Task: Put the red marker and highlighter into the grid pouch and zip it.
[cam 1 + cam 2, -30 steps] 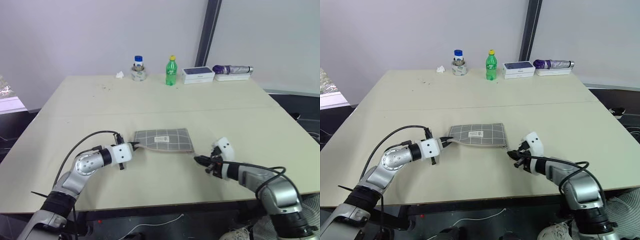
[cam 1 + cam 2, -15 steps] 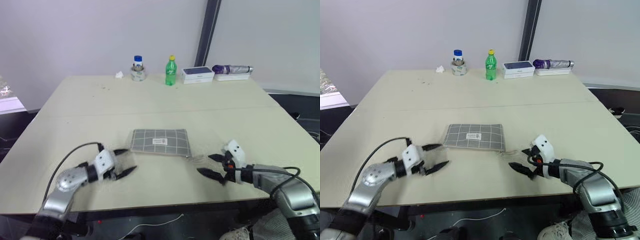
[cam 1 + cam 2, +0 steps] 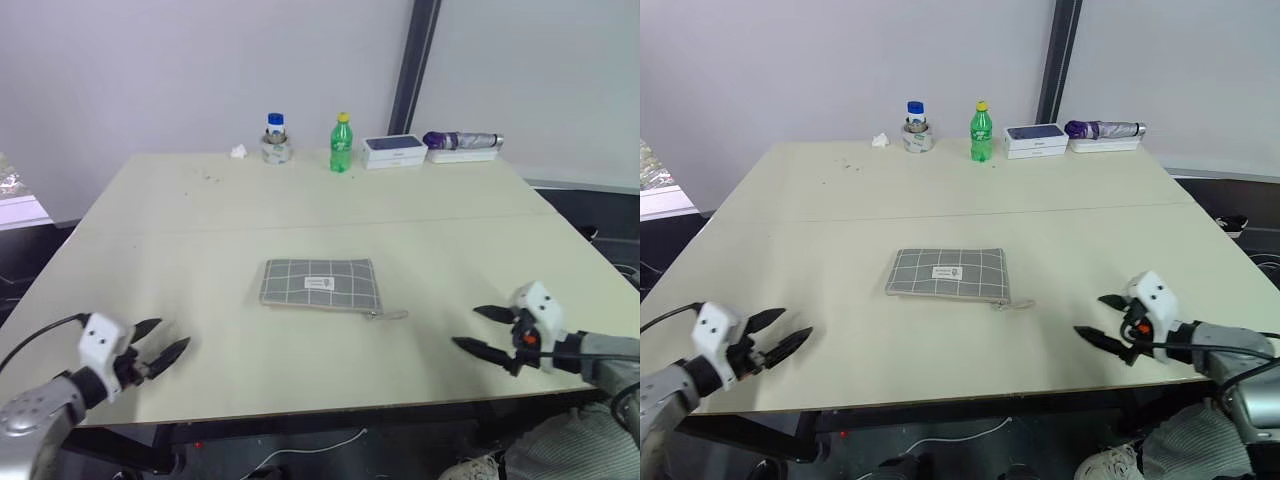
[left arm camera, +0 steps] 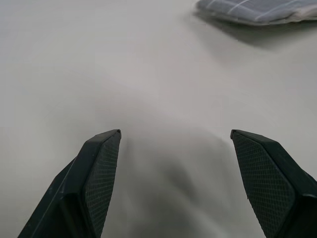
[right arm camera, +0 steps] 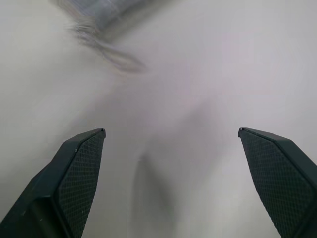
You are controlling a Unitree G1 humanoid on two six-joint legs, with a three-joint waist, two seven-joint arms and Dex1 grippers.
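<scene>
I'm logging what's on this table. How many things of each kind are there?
Pouches: 1, the grid pouch
Bottles: 2, a green bottle and a blue-capped bottle
Tape rolls: 1
Boxes: 3
Umbrellas: 1
Crumpled paper: 1
Total: 9

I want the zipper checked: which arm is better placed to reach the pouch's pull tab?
Right. The pull tab trails off the grid pouch toward the open right gripper; the open left gripper sits off the opposite end.
</scene>
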